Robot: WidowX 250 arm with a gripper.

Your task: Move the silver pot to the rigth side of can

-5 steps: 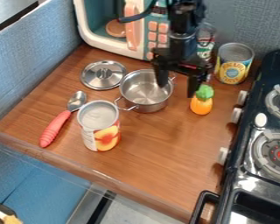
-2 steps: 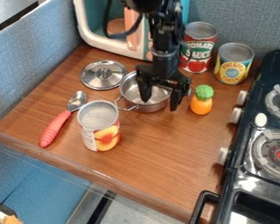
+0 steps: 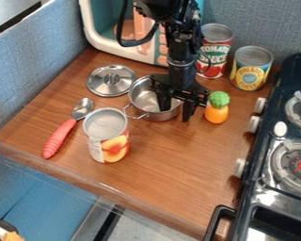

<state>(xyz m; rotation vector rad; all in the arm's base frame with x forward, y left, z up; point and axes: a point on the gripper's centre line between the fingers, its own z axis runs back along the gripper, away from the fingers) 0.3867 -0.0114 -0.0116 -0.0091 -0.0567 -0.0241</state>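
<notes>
OK so the gripper point(image 3: 175, 114) is open over the right side of the pot point(image 3: 145, 100) — one finger inside, the other just outside the wall. The pot sits upright on the counter point(image 3: 172, 155), far and right of the peach can point(image 3: 107, 136), with the lid point(image 3: 111, 81) at its left and the pineapple point(image 3: 216, 109) on its right — spoon point(image 3: 68, 124) left of the can.

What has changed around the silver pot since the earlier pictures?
The end effector moved down and slightly left in the view; its fingers drew closer together, now astride the right rim of the silver pot. Pot, lid, spoon and front can stayed put.
</notes>
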